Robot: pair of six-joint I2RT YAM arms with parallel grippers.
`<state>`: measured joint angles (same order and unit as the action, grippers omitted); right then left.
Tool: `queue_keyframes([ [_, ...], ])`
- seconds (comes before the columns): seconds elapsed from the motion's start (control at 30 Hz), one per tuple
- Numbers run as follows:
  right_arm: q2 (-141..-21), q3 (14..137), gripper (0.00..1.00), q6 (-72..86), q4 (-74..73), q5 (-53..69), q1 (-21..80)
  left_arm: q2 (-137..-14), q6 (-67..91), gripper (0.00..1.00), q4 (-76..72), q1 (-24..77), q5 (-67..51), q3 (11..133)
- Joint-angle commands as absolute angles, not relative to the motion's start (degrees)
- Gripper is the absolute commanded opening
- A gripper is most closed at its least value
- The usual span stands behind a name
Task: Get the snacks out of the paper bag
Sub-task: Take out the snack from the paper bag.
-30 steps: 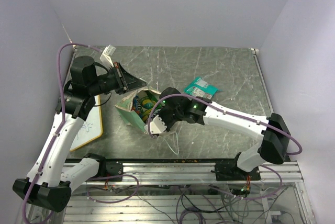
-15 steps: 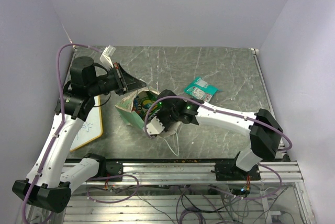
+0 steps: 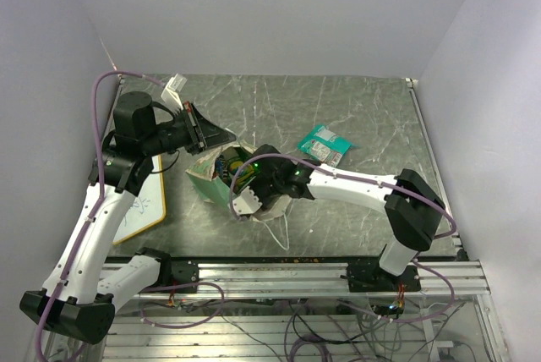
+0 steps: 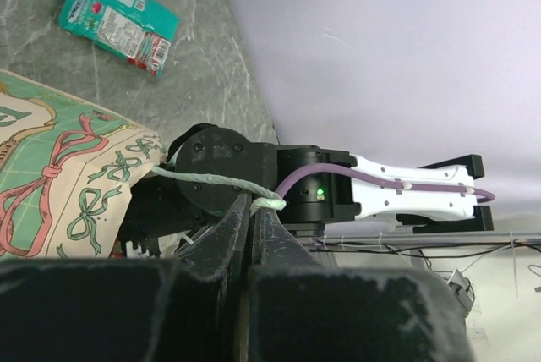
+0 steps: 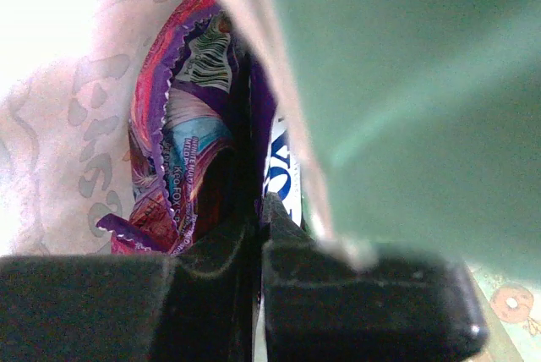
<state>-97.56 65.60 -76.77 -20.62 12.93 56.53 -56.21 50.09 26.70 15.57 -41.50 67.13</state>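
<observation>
Left wrist, jaws pinching bag's string handle [image 4: 211, 183]

Nothing legible: print on the teal packet [image 4: 118, 13] and the purple packet [image 5: 182, 150] too blurred to read.

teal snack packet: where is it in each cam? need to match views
Top external: teal packet lies flat on the table, right of the paper bag.
Left wrist: teal packet top left, beyond the paper bag.
Right wrist: not in view; only the paper bag's green wall shows.
Shared landmark: the paper bag.
</observation>
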Motion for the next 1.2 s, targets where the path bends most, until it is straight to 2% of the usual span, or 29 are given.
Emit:
queue_keyframes([
  [0.0,-97.82,68.7,0.0,-74.52,-21.28,16.29,54.72,-55.02,47.55,0.07,29.77,15.57,-38.7,69.34],
  [0.27,-91.14,68.82,0.0,-70.58,-21.65,20.98,53.02,-60.04,40.48,0.07,35.96,15.56,-35.97,77.69],
  [0.5,-88.09,72.6,0.0,-68.4,-23.38,22.82,52.7,-60.76,41.52,0.07,33.72,15.48,-35.52,77.92],
  [0.9,-84.68,86.21,0.0,-67.65,-34.51,19.57,52.7,-62.43,39.96,0.07,34.36,15.38,-35.97,79.56],
  [1.17,-82.42,98.41,0.0,-59.83,-44.51,20.5,52.7,-63.24,36.62,0.07,42.72,14.78,-28.47,83.93],
])
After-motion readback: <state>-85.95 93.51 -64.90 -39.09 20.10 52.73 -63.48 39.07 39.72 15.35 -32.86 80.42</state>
